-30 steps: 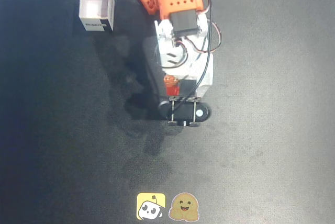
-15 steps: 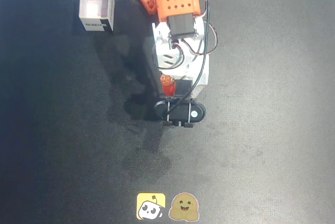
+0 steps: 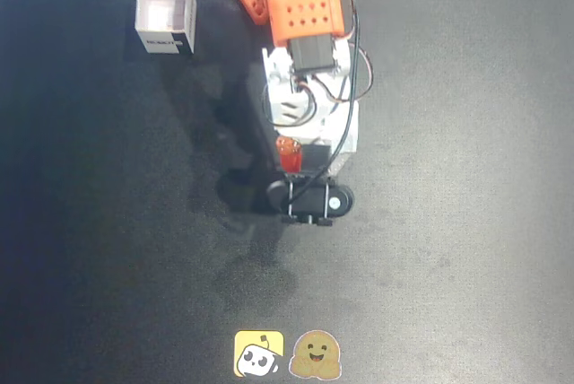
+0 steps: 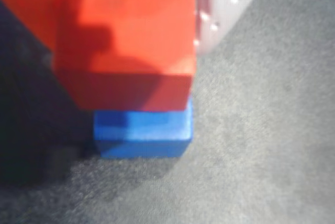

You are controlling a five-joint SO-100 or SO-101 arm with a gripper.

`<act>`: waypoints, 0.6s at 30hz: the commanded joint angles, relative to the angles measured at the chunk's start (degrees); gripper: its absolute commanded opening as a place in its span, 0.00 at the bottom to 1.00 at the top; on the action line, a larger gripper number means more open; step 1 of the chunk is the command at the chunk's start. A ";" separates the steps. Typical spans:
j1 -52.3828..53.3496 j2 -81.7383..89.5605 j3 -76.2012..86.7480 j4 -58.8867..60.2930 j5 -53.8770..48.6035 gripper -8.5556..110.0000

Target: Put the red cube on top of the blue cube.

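Now my gripper [image 4: 125, 41] pinches the red cube [image 4: 125, 41] near the desk's middle, directly above the blue cube [image 4: 142, 132], seemingly touching.

Dark table [image 3: 466, 249]: white box [image 3: 165, 14], blue cube [image 4: 144, 132]

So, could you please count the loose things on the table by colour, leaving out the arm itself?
Red: 1, the red cube
Blue: 1, the blue cube
White: 1, the open box
Total: 3
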 commanded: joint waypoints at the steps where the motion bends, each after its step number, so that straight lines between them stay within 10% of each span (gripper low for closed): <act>1: -0.35 -0.35 -0.26 -1.93 -0.44 0.14; 18: -0.79 -3.34 -0.09 -4.75 -0.70 0.17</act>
